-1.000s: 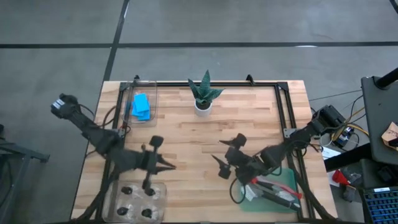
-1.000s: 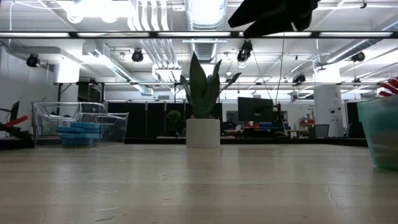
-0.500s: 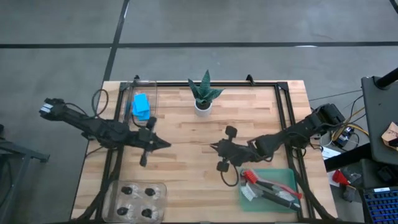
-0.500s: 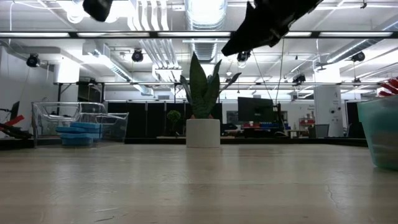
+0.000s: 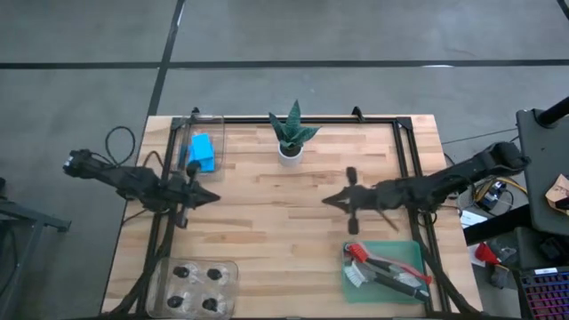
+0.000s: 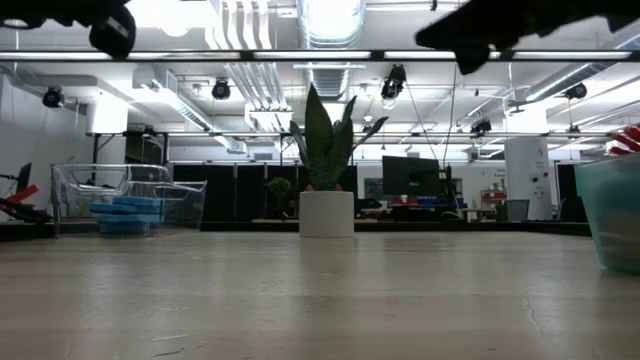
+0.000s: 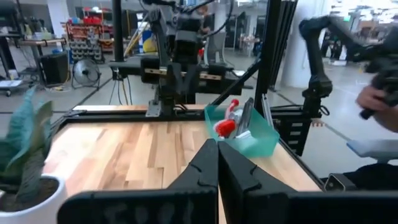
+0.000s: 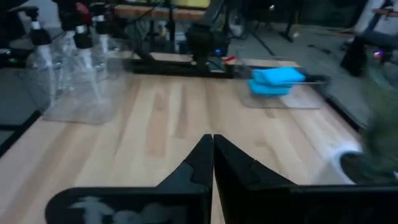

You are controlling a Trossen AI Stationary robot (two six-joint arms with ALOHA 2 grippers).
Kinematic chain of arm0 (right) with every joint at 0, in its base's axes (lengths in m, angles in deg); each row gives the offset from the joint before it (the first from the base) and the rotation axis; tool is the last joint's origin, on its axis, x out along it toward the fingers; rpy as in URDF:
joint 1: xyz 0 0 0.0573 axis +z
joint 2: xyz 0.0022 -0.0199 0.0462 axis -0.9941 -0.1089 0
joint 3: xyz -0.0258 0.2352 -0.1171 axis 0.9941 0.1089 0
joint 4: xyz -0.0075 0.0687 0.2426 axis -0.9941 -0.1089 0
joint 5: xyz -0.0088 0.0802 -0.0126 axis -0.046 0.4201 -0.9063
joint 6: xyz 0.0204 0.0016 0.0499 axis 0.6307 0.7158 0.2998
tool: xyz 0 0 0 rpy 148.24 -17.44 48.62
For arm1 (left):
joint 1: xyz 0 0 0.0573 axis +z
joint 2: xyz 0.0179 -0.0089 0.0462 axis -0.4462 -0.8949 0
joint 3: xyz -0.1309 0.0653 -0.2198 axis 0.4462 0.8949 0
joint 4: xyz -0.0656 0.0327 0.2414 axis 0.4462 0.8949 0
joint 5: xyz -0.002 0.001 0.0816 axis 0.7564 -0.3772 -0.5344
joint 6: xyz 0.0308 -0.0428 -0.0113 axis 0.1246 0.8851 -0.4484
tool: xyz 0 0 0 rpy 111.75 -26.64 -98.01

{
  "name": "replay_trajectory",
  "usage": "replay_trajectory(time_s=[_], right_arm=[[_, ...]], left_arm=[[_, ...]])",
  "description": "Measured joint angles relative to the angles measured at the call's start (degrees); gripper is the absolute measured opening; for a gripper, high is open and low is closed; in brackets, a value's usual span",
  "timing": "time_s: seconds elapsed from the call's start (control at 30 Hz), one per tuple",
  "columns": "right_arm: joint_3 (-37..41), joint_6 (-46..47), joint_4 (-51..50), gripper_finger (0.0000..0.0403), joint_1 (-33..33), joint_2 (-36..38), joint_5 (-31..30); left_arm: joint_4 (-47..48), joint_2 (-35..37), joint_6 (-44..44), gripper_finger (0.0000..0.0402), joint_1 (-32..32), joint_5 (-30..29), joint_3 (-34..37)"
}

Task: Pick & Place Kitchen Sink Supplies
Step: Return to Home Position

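Blue sponges [image 5: 202,151] lie stacked in a clear bin [image 5: 213,133] at the far left; the right wrist view shows them too [image 8: 277,81]. Small black-capped bottles [image 5: 194,286] stand in a clear bin at the near left. Red-handled brushes with white heads [image 5: 384,267] lie in a green tray [image 5: 411,258] at the near right. My left gripper [image 5: 212,197] hovers shut over the table's left half, pointing right. My right gripper [image 5: 325,201] hovers shut right of centre, pointing left. Neither holds anything.
A green potted plant [image 5: 292,133] in a white pot stands at the far middle. A black frame [image 5: 400,151] runs along the table's edges. Bare wood [image 5: 267,213] lies between the two grippers.
My right gripper has shut with nothing in it and drawn back from beside the green tray, a little toward the far edge and then toward the right edge. My left gripper, shut, has drawn away from the bottle bin toward the far and left edges.
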Motion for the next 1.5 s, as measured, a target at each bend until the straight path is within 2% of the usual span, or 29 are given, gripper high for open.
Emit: replay_trajectory(time_s=[0.3, 0.53, 0.93, 1.1, 1.2, 1.3, 1.4, 1.5], right_arm=[[14.54, -1.26, -0.72, 0.0008, -1.59, 21.34, 0.02], [21.54, -3.82, -0.82, 0.0008, -1.56, 33.06, 0.05], [30.26, -3.98, -3.06, 0.0008, -1.55, 50.35, 1.74], [31.07, -2.87, -9.37, 0.0008, -1.51, 57.25, 3.4], [31.07, -2.82, -12.06, 0.0008, -1.51, 60.89, 2.54], [31.07, -2.72, -12.84, 0.0008, -1.53, 63.35, -0.94], [31.0, -2.69, -12.48, 0.0008, -1.51, 63.29, -1.61], [31.0, -2.7, -12.89, 0.0008, -1.51, 63.28, -1.54]], left_arm=[[5.16, 12.04, -3.26, 0.0, 0.0, -0.27, 4.38], [8.05, 19.27, -4.41, 0.0, 0.0, -3.48, 9.18], [7.92, 19.27, -3.26, 0.0, -0.02, -2.22, 11.4], [12.48, 19.27, -1.69, 0.0, -0.02, -2.57, 11.9], [12.02, 19.27, 3.37, 0.0, -0.02, -7.07, 13.76], [12.93, 19.16, 3.75, 0.0, 0.0, -10.76, 14.15], [18.64, 19.11, 1.32, 0.0, 0.0, -11.94, 14.79], [19.2, 18.94, 1.53, 0.0, 0.0, -12.07, 15.7]])
